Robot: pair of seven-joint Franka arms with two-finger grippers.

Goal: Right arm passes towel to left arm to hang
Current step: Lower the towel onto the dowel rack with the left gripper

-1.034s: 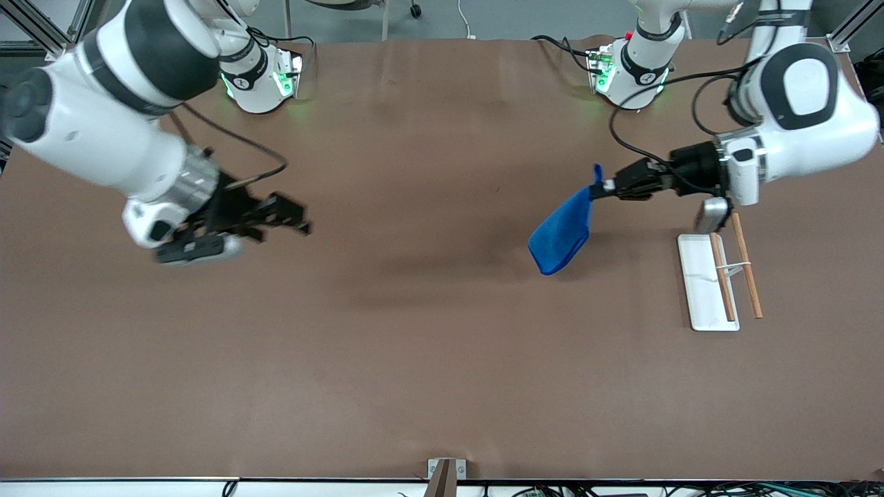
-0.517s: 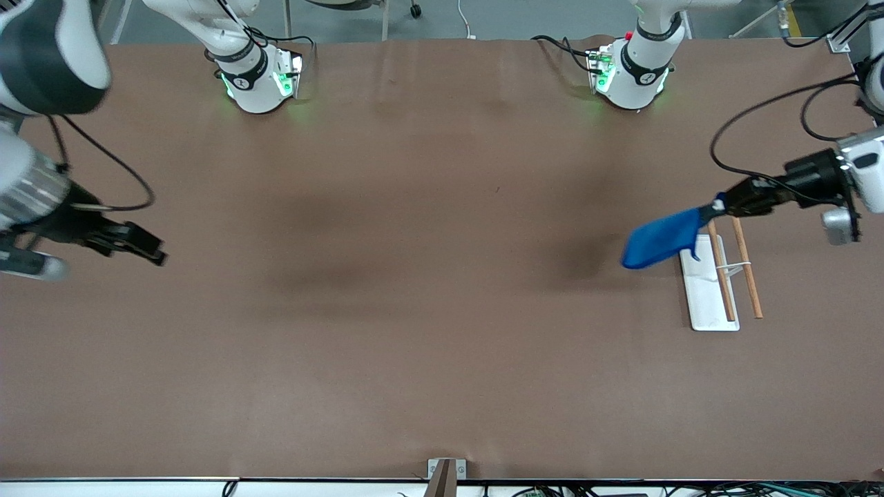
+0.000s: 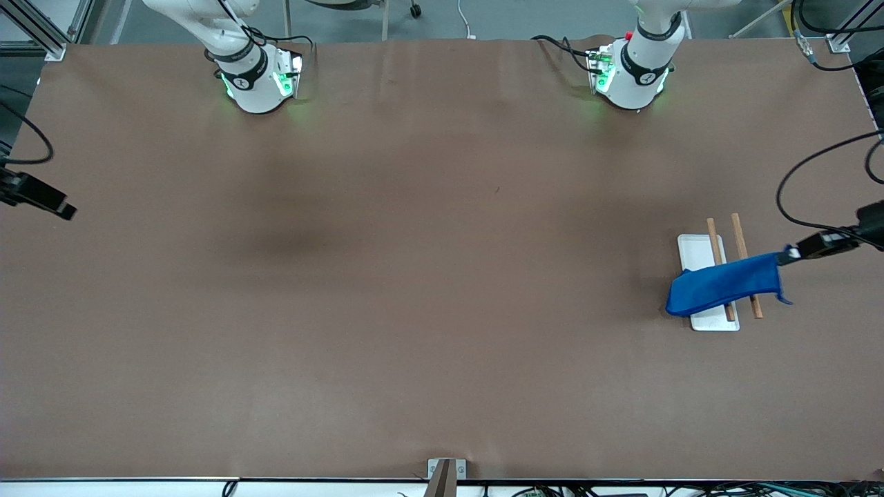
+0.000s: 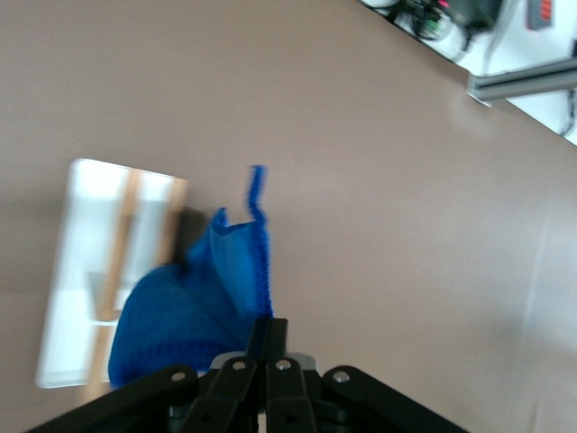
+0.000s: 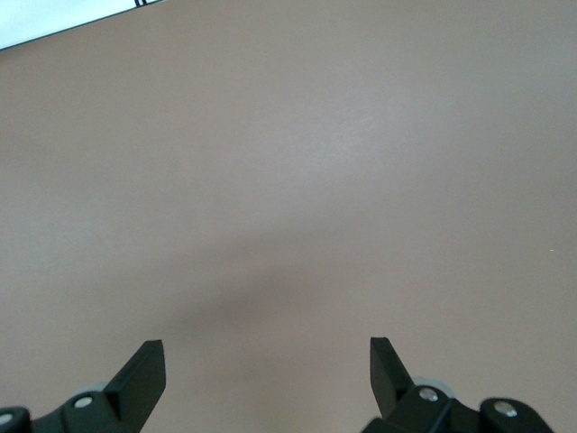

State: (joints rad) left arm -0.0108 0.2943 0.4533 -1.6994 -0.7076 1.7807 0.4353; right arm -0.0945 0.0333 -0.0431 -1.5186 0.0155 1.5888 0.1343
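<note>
Front view: left gripper (image 3: 789, 255) sits at the 3 o'clock edge of the frame, over the table (image 3: 414, 310) at the left arm's end, fingers pressed together on one end of the towel (image 3: 725, 284). Towel is bright blue, stretched out from the gripper and held in the air above the two wooden rods (image 3: 740, 241) of the rack, hiding the part of them nearer the camera. One loose corner pokes out just under the gripper. Under the rods lies the rack's white base (image 3: 693, 252), part of it hidden by the cloth. Right gripper (image 3: 65, 210) is at the 9 o'clock edge, over the table at the right arm's end, well apart from the towel; arm is still moving. Both arm bases stand along 12 o'clock with green lights.

Left wrist view: left gripper (image 4: 268, 336) fingertips pinch the towel's stitched edge (image 4: 261, 262); the cloth (image 4: 180, 316) bunches above a rod (image 4: 117, 262) and the white base (image 4: 77, 271); a thin blue corner sticks out past the fold.

Right wrist view: right gripper (image 5: 267, 365) fingers spread wide, nothing between them, only bare brown table (image 5: 288, 180) below.
</note>
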